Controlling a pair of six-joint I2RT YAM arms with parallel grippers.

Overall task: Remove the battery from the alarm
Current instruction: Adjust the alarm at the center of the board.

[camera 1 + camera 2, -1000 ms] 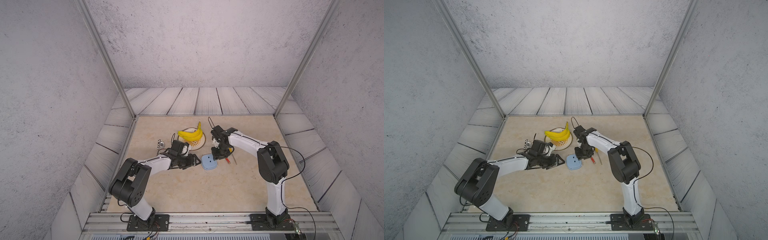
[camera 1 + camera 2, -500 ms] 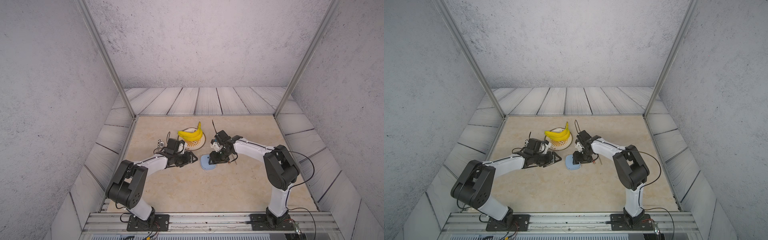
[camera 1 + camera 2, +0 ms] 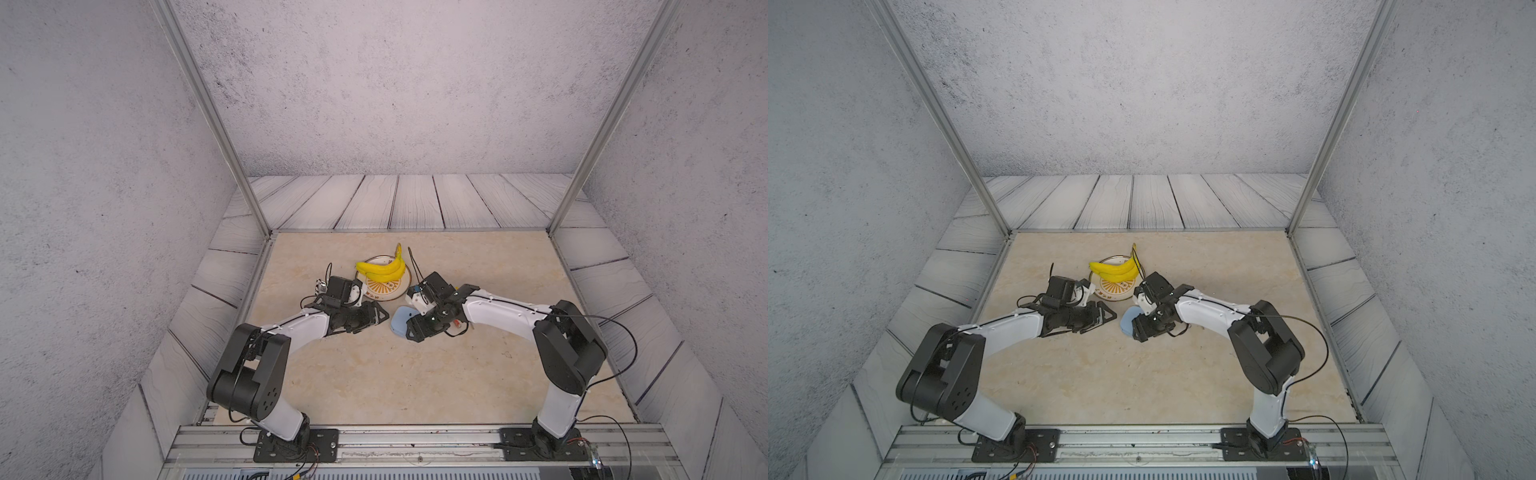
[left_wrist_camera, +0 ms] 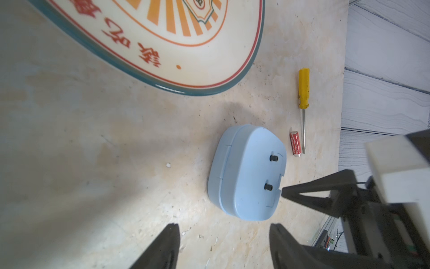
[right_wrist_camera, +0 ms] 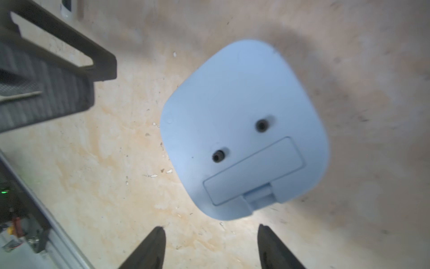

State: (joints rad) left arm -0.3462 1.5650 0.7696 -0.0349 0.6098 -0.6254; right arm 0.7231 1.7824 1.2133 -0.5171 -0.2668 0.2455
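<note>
battery (image 4: 295, 144) out on the table (image 4: 93, 163), alarm (image 4: 246, 172) face down beside it

the battery lies loose on the table just beside the alarm and right alongside the screwdriver (image 4: 303, 93) shaft, so the main job looks done (the small cover on the alarm's back appears shut). what may be left is only backing the arms off. left gripper (image 4: 223, 235) and right gripper (image 5: 210, 233) both stand with jaws apart and nothing between them, one on each side of the alarm. room is tight there: the plate (image 4: 209, 92) rim is near on the far side, and the battery and screwdriver crowd the right arm's side. the bare table toward the arm bases is wide open, and the walls are well apart.
</note>
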